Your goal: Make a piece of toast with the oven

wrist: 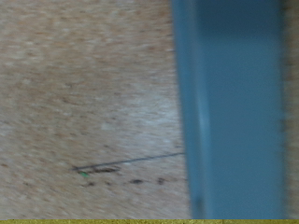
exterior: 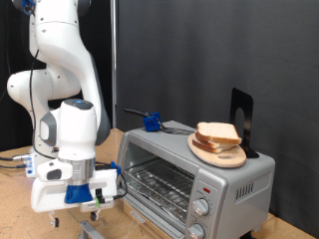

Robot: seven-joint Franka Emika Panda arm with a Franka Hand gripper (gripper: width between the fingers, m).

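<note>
The two slices of toast (exterior: 217, 133), pale with a tan crust, lie on a round wooden plate (exterior: 223, 156) on top of the silver oven (exterior: 237, 177) at the exterior view's right. The oven's glass door (exterior: 155, 184) is folded down open, with the wire rack visible behind it. My gripper (exterior: 88, 207) hangs low over the wooden table, to the left of the oven's front and apart from the toast. The blurred wrist view shows the oven door's handle over the bare tabletop (wrist: 84, 93); nothing is held between the fingers.
A small blue object (exterior: 152, 122) with a dark handle sits on the oven's top at its left rear. A black upright stand (exterior: 242, 118) is behind the plate. Two round knobs (exterior: 202, 207) are on the oven's right panel. Cables trail on the table (exterior: 12, 161).
</note>
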